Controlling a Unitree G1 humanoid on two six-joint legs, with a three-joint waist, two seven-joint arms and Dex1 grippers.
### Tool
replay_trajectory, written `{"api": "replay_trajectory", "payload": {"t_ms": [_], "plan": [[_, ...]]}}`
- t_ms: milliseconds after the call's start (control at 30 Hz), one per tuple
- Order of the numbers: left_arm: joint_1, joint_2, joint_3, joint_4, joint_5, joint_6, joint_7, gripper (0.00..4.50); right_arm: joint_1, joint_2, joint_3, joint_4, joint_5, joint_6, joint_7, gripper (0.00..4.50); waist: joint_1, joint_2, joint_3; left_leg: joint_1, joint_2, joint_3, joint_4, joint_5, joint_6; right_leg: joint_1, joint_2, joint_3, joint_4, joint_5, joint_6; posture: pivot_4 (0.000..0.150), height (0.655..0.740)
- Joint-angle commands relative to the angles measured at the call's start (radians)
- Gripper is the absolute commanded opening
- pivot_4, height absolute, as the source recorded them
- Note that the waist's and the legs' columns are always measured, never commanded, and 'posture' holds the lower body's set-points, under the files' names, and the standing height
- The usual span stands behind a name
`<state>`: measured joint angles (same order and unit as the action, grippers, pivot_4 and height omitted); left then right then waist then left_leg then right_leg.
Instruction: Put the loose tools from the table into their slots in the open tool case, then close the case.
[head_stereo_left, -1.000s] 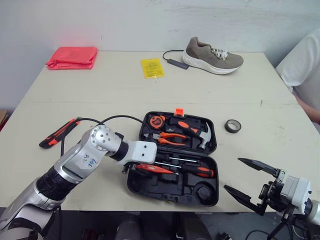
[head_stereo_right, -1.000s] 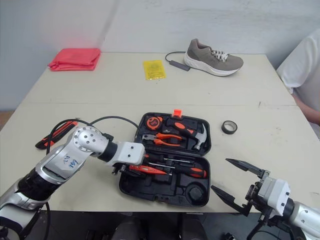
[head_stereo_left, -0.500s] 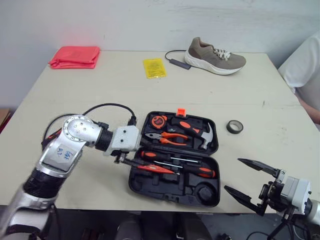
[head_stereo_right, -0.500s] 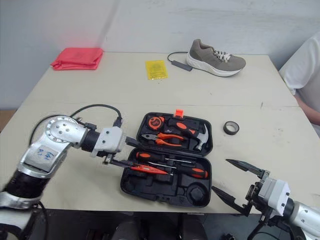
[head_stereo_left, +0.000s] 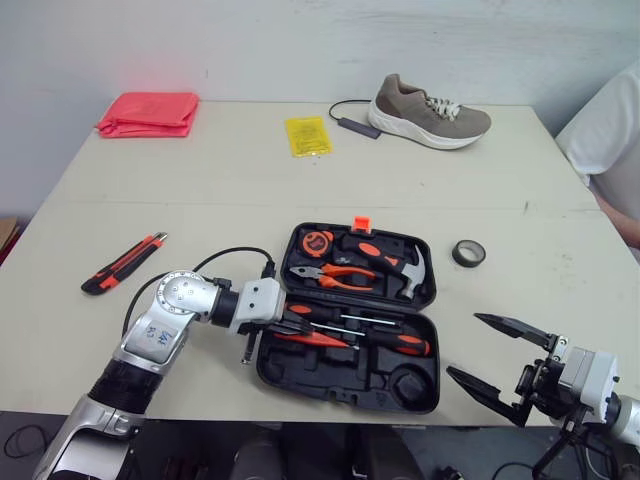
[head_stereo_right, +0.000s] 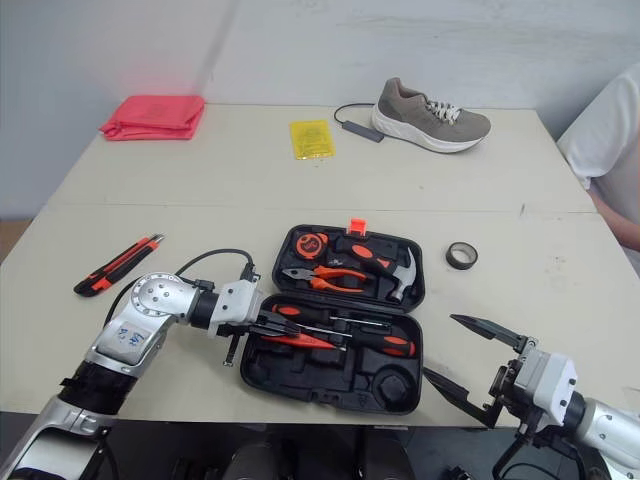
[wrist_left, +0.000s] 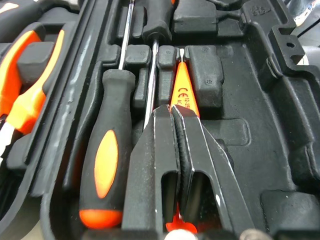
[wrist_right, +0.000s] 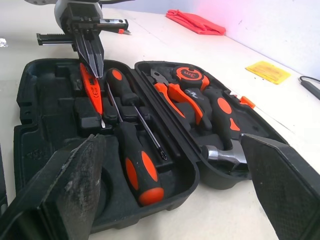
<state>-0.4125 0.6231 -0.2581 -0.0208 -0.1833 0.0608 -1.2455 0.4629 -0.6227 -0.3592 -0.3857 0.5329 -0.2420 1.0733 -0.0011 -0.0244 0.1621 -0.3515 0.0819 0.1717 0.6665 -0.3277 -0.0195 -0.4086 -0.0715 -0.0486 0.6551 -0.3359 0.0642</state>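
Observation:
The open black tool case (head_stereo_left: 345, 384) lies near the table's front edge. Its far half holds a tape measure (head_stereo_left: 317, 241), pliers (head_stereo_left: 345, 275) and a hammer (head_stereo_left: 405, 272). Its near half holds two black-and-orange screwdrivers (head_stereo_left: 405, 343) and a slim orange tester screwdriver (wrist_left: 184, 92). My left gripper (head_stereo_left: 296, 323) is shut, its fingertips (wrist_left: 165, 120) resting right over the tester's handle at the case's left end. My right gripper (head_stereo_left: 500, 365) hangs open off the table's front right, pointing at the case. A utility knife (head_stereo_left: 122, 264) lies loose at the left, a tape roll (head_stereo_left: 466, 252) to the right.
At the back of the table are a grey shoe (head_stereo_left: 427, 110), a dark cable (head_stereo_left: 350, 122), a yellow packet (head_stereo_left: 305, 135) and a folded red cloth (head_stereo_left: 148, 112). A person's white sleeve (head_stereo_left: 605, 135) is at the right edge.
My left gripper's fingers have shut over the orange tester screwdriver. The left arm has shifted, uncovering the utility knife. The right gripper has stayed put.

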Motion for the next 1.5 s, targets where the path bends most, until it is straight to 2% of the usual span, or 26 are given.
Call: {"api": "replay_trajectory", "payload": {"t_ms": [33,467,567,733,867,967,1100,1233,1267,1333,1500], "plan": [[0.010,0.010,-0.025,0.002,0.027,-0.026,-0.012,0.02,0.013,-0.008,-0.035,-0.033,0.012,-0.001,-0.010,4.50,0.000,0.000,0.000,0.000,0.000,0.000,0.000,0.000,0.000,0.000,0.000,0.000,0.000,0.000,0.000,0.150,0.7400],[0.064,0.038,-0.077,0.054,0.127,-0.008,0.061,0.02,0.005,-0.020,-0.034,-0.056,0.014,0.027,-0.037,4.50,0.000,0.002,-0.004,0.006,0.000,0.000,-0.001,0.000,0.001,0.005,-0.001,0.000,0.000,0.000,0.000,0.150,0.7400],[0.076,0.024,-0.033,0.032,0.051,-0.043,0.046,0.02,-0.001,-0.026,-0.039,-0.061,0.016,0.038,-0.041,4.50,-0.001,0.003,-0.005,0.017,0.002,0.000,-0.004,-0.006,0.006,0.017,-0.006,0.000,-0.003,-0.001,-0.001,0.150,0.7400],[0.105,0.013,0.117,-0.013,-0.129,-0.107,0.015,0.02,0.008,-0.043,-0.087,-0.053,0.025,0.043,-0.038,4.50,-0.003,0.003,-0.003,0.015,0.005,0.000,-0.004,-0.007,0.006,0.015,-0.006,-0.001,-0.003,-0.001,-0.002,0.150,0.7400],[0.173,0.079,0.315,-0.047,-0.269,-0.007,0.048,0.02,0.042,-0.055,-0.195,0.001,0.036,0.028,-0.014,4.50,-0.003,0.002,-0.002,0.015,0.006,0.000,-0.004,-0.007,0.005,0.014,-0.006,-0.001,-0.003,-0.001,-0.002,0.150,0.7400],[0.286,0.150,0.488,-0.025,-0.315,0.058,0.094,0.80,0.067,-0.059,-0.281,0.080,0.040,0.014,0.015,4.50,-0.007,0.002,-0.002,0.016,0.007,0.000,-0.005,-0.008,0.005,0.014,-0.006,-0.001,-0.004,-0.001,-0.002,0.150,0.7400],[0.438,0.215,0.748,0.127,-0.301,0.029,0.165,2.69,0.100,-0.063,-0.380,0.175,0.034,-0.006,0.035,4.50,-0.017,0.002,-0.001,0.016,0.008,0.001,-0.009,-0.008,0.006,0.014,-0.007,-0.002,-0.008,-0.001,-0.002,0.150,0.7400],[0.584,0.259,0.974,0.305,-0.285,-0.016,0.211,4.26,0.118,-0.070,-0.461,0.297,0.012,-0.058,0.058,4.50,-0.027,-0.001,0.000,0.017,0.008,0.001,-0.012,-0.009,0.006,0.014,-0.008,-0.003,-0.010,-0.002,-0.003,0.150,0.7400],[0.615,0.272,1.020,0.355,-0.279,-0.029,0.221,4.44,0.117,-0.073,-0.477,0.332,0.006,-0.072,0.059,4.50,-0.030,-0.002,0.000,0.017,0.007,0.001,-0.014,-0.009,0.006,0.014,-0.009,-0.003,-0.011,-0.002,-0.003,0.150,0.7400],[0.665,0.300,1.101,0.474,-0.263,-0.069,0.255,4.44,0.112,-0.080,-0.502,0.411,-0.009,-0.104,0.061,4.50,-0.031,-0.003,0.000,0.017,0.007,0.002,-0.016,-0.009,0.005,0.014,-0.009,-0.004,-0.013,-0.002,-0.004,0.150,0.7400],[0.693,0.349,1.199,0.686,-0.260,-0.133,0.333,4.44,0.105,-0.088,-0.509,0.551,-0.047,-0.179,0.067,4.50,-0.029,-0.004,0.000,0.017,0.008,0.002,-0.019,-0.011,0.002,0.012,-0.011,-0.006,-0.015,-0.003,-0.006,0.150,0.7400]]}}
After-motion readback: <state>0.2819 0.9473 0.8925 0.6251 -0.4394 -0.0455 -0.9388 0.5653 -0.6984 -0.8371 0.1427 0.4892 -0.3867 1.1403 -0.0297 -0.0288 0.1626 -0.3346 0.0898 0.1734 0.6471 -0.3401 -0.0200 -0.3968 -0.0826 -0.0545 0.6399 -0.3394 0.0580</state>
